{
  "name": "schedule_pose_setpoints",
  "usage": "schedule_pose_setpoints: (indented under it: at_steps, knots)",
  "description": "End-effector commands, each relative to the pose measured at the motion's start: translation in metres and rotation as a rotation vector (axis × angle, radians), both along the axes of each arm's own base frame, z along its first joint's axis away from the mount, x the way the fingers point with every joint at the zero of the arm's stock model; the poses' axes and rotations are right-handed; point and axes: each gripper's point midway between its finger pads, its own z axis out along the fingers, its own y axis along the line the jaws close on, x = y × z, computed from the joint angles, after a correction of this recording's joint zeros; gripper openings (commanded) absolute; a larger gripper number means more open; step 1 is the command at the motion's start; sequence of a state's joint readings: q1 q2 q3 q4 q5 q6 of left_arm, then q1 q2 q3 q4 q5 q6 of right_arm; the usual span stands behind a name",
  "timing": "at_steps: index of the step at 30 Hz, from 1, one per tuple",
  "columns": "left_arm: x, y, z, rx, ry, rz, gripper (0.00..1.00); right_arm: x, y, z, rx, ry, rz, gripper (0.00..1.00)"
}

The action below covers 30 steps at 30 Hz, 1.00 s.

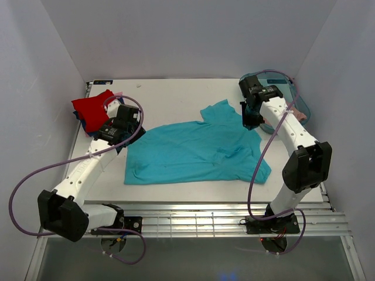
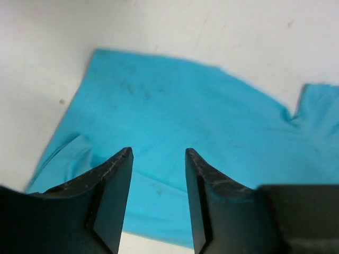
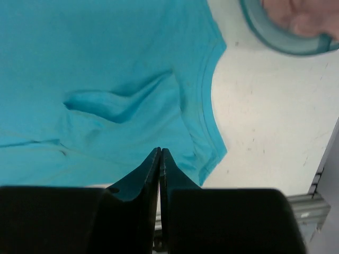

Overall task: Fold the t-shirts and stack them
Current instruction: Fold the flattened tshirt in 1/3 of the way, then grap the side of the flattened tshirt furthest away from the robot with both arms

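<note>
table [image 1: 176, 93] | teal t-shirt [image 1: 193, 153] spread flat | red-topped t-shirt stack [image 1: 92, 108] | tub [image 1: 288, 88]

The left arm [image 1: 88, 167] and right arm [image 1: 291, 130] I was driving had white shells with blocky black joint housings [image 1: 306, 165]. A thin purple cable [image 1: 253, 175] looped off each one. The left gripper [image 2: 159, 153] and right gripper [image 3: 160, 151] had black wedge-shaped fingers [image 2: 114, 182], which I think were scuffed grey near the tips.

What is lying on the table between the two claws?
The big teal t-shirt, spread out flat between the left claw and the right claw. The top view shows it best.
</note>
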<state>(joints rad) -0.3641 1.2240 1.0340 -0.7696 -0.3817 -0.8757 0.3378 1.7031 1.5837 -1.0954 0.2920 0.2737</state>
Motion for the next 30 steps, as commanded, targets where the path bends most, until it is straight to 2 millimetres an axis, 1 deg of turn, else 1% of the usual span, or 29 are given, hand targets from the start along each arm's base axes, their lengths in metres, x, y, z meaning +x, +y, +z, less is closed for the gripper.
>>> schedule_pose_setpoints:
  at_steps: [1,2,3,4,5,6,7,8,9,10,11,12,13,15,16,17,18,19,20,21,22,24,25,27,28,29,30]
  knots:
    - [0.025,0.004,0.025,0.076,-0.06,-0.02,0.57,0.021,0.003,0.039,0.007,-0.127,0.028,0.08]
    - [0.029,0.005,0.023,0.105,-0.053,-0.036,0.74,0.027,0.004,0.039,0.002,-0.142,0.036,0.08]
    - [0.038,0.005,0.015,0.131,-0.029,-0.036,0.78,0.036,0.006,0.04,0.001,-0.162,0.036,0.08]
    - [0.042,0.008,0.009,0.147,-0.009,-0.035,0.81,0.043,0.008,0.031,-0.009,-0.148,0.041,0.08]
    - [0.046,0.008,0.003,0.16,0.012,-0.04,0.82,0.052,0.011,0.033,-0.005,-0.159,0.047,0.09]
    - [0.052,0.009,-0.011,0.185,0.057,-0.052,0.83,0.059,0.014,0.031,-0.004,-0.162,0.057,0.09]
    - [0.056,0.011,-0.019,0.195,0.079,-0.054,0.83,0.069,0.019,0.019,-0.007,-0.138,0.07,0.09]
    - [0.058,0.012,-0.026,0.205,0.102,-0.055,0.83,0.083,0.022,0.027,-0.002,-0.173,0.074,0.09]
    - [0.062,0.013,-0.037,0.219,0.13,-0.056,0.83,0.091,0.024,0.027,-0.009,-0.18,0.083,0.09]
    - [0.065,0.016,-0.04,0.224,0.137,-0.052,0.83,0.105,0.027,0.017,-0.023,-0.177,0.091,0.09]
    - [0.067,0.018,-0.045,0.229,0.148,-0.05,0.83,0.121,0.031,0.029,-0.017,-0.225,0.1,0.09]
    - [0.069,0.02,-0.048,0.236,0.151,-0.053,0.83,0.131,0.033,0.031,-0.019,-0.244,0.105,0.09]
    - [0.072,0.023,-0.053,0.245,0.164,-0.046,0.83,0.142,0.034,0.02,-0.02,-0.233,0.105,0.09]
    - [0.075,0.027,-0.056,0.249,0.175,-0.042,0.83,0.165,0.034,0.024,0.031,-0.285,0.082,0.1]
    - [0.078,0.029,-0.058,0.245,0.181,-0.037,0.83,0.173,0.039,0.011,0.066,-0.269,0.08,0.11]
    - [0.079,0.03,-0.058,0.244,0.179,-0.038,0.83,0.185,0.038,0.01,0.088,-0.298,0.069,0.13]
    - [0.08,0.033,-0.06,0.245,0.184,-0.032,0.83,0.193,0.042,0.001,0.111,-0.295,0.076,0.13]
    - [0.082,0.034,-0.06,0.245,0.184,-0.034,0.83,0.199,0.044,-0.002,0.124,-0.307,0.085,0.15]
    - [0.082,0.035,-0.062,0.243,0.188,-0.031,0.83,0.21,0.045,-0.004,0.137,-0.335,0.085,0.16]
    - [0.083,0.036,-0.062,0.244,0.19,-0.031,0.83,0.215,0.047,-0.007,0.141,-0.344,0.09,0.18]
    - [0.084,0.038,-0.064,0.249,0.193,-0.027,0.83,0.219,0.049,-0.018,0.141,-0.339,0.098,0.2]
    - [0.086,0.042,-0.067,0.262,0.203,-0.019,0.83,0.227,0.051,-0.025,0.15,-0.354,0.109,0.23]
    - [0.087,0.045,-0.068,0.265,0.206,-0.013,0.83,0.229,0.056,-0.034,0.172,-0.339,0.118,0.24]
    - [0.089,0.047,-0.075,0.264,0.221,-0.011,0.82,0.232,0.058,-0.045,0.196,-0.326,0.111,0.24]
    - [0.09,0.049,-0.078,0.265,0.227,-0.008,0.82,0.232,0.062,-0.047,0.215,-0.323,0.116,0.24]
    - [0.091,0.049,-0.081,0.269,0.233,-0.014,0.82,0.228,0.063,-0.055,0.221,-0.308,0.118,0.25]
    - [0.092,0.05,-0.087,0.271,0.25,-0.017,0.81,0.227,0.064,-0.054,0.227,-0.309,0.118,0.25]
